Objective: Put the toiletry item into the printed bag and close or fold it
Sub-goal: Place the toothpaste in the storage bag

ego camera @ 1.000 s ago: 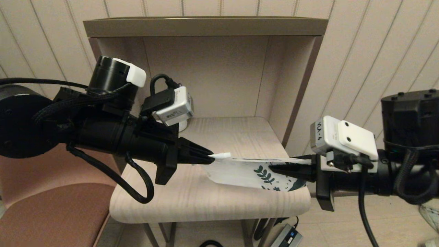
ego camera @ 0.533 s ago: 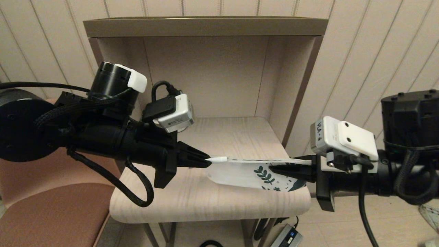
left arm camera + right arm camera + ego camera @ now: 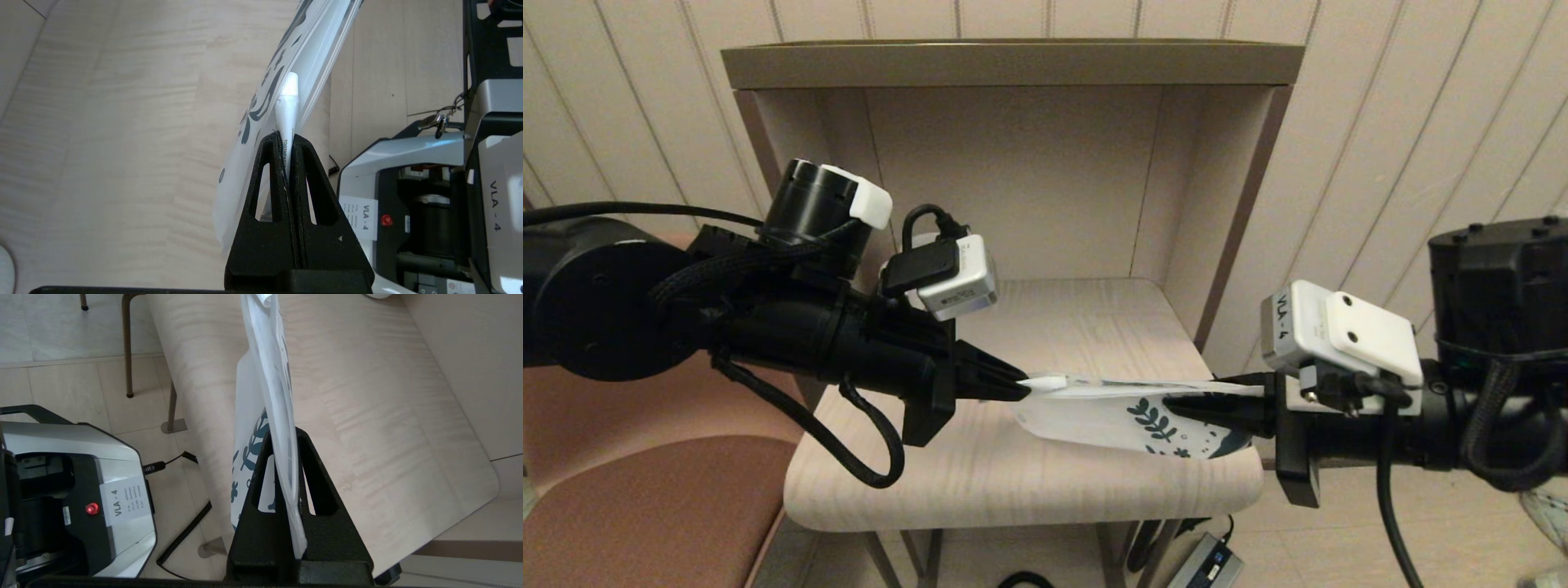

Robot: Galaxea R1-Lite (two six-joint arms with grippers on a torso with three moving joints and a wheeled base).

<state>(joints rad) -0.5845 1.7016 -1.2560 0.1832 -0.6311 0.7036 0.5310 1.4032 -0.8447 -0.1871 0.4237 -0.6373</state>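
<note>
Above wooden shelf (image 3: 1029, 482), left fingers (image 3: 286, 141) pinch tube (image 3: 287, 108); right fingers (image 3: 284, 443) clamp bag (image 3: 1094, 412).

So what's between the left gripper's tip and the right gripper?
In the head view, only the toothpaste tube and printed bag span from left gripper to right gripper, above the table.

Head looks down — wrists close, sharing printed bag (image 3: 1111, 412).
</note>
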